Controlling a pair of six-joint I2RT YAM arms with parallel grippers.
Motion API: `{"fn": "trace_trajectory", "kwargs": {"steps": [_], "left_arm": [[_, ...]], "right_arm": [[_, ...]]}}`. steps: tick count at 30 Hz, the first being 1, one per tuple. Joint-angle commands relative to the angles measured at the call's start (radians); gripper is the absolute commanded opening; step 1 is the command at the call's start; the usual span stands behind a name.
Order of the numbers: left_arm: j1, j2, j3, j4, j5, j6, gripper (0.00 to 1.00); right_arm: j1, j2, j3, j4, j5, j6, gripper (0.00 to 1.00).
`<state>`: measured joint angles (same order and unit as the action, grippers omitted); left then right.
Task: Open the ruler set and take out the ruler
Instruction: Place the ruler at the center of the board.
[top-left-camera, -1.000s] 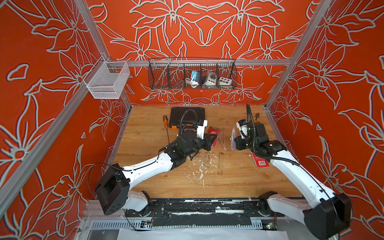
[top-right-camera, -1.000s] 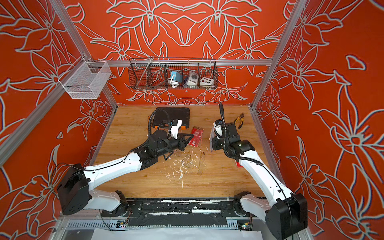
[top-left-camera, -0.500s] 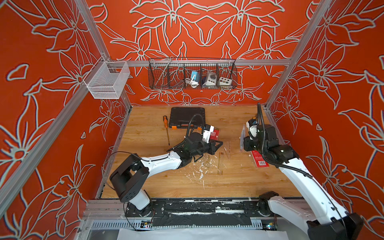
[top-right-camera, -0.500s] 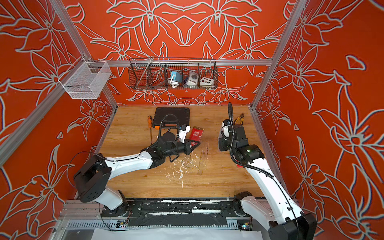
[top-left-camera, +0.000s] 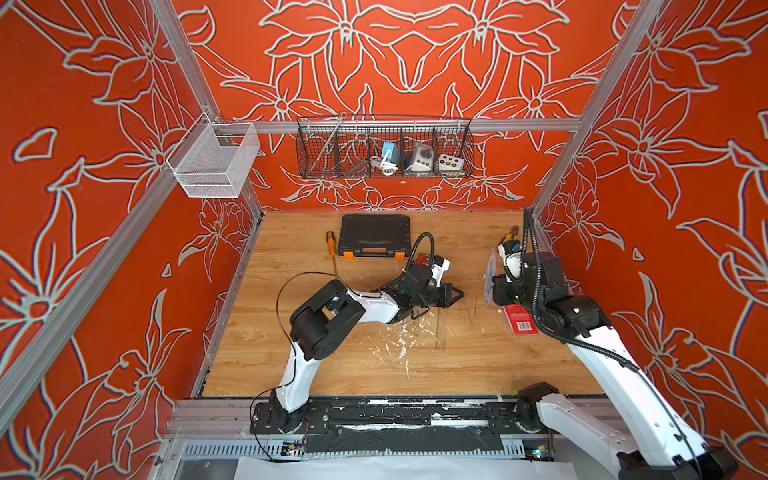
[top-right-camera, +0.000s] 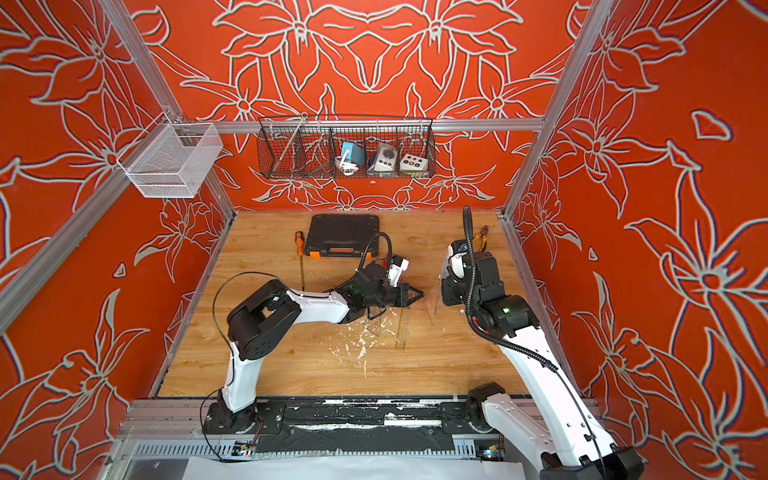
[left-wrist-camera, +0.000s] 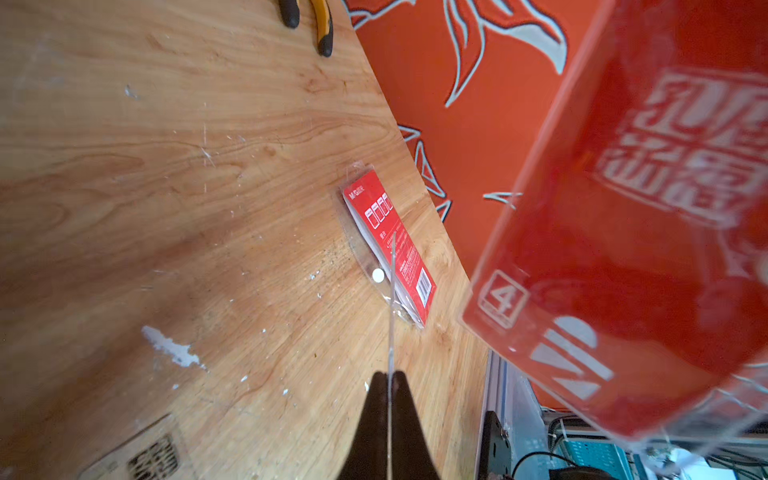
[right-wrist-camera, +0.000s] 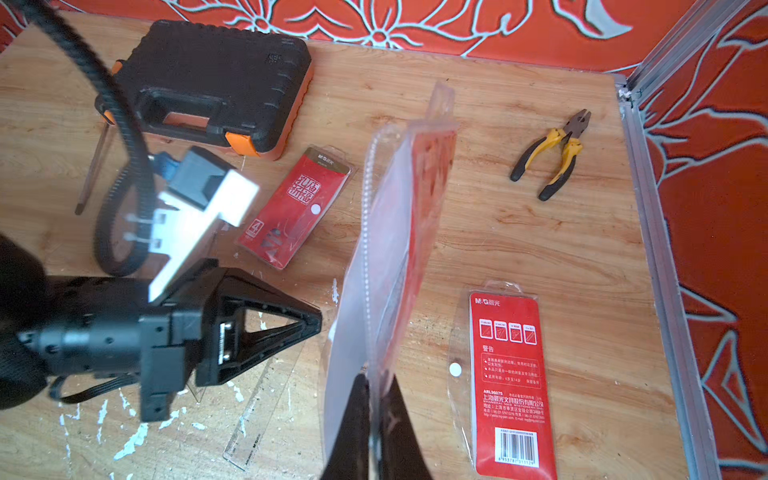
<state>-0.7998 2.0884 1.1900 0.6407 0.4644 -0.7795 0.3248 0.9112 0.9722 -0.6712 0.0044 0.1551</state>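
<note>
Both arms have swung toward 3 o'clock. Your right gripper (right-wrist-camera: 376, 380) pinches the clear, red-carded plastic ruler-set pouch (right-wrist-camera: 390, 232) upright; your left gripper (left-wrist-camera: 390, 376) is closed on a thin clear plastic sheet (left-wrist-camera: 391, 311). At its 7 o'clock, the clear plastic ruler (top-left-camera: 439, 330) lies flat on the wooden table (top-left-camera: 332, 365).

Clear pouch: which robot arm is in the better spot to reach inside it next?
Probably the left. The right gripper is shut on the clear pouch and holds it up on edge. The left gripper points at the pouch from close beside, but it would first have to put down the thin clear piece it pinches.
</note>
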Motion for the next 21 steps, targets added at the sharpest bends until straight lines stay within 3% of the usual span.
{"fn": "trace_trajectory", "kwargs": {"steps": [1,12,21], "left_arm": [[-0.004,0.055,0.039,0.032,0.044,-0.047,0.00],[-0.005,0.137,0.082,0.004,0.056,-0.086,0.00],[-0.004,0.139,0.033,0.011,0.009,-0.114,0.00]], "right_arm": [[-0.002,-0.014,0.035,-0.022,0.013,-0.019,0.00],[-0.002,-0.008,0.020,-0.013,0.012,-0.018,0.00],[-0.004,-0.007,0.023,-0.014,0.022,-0.019,0.00]]}}
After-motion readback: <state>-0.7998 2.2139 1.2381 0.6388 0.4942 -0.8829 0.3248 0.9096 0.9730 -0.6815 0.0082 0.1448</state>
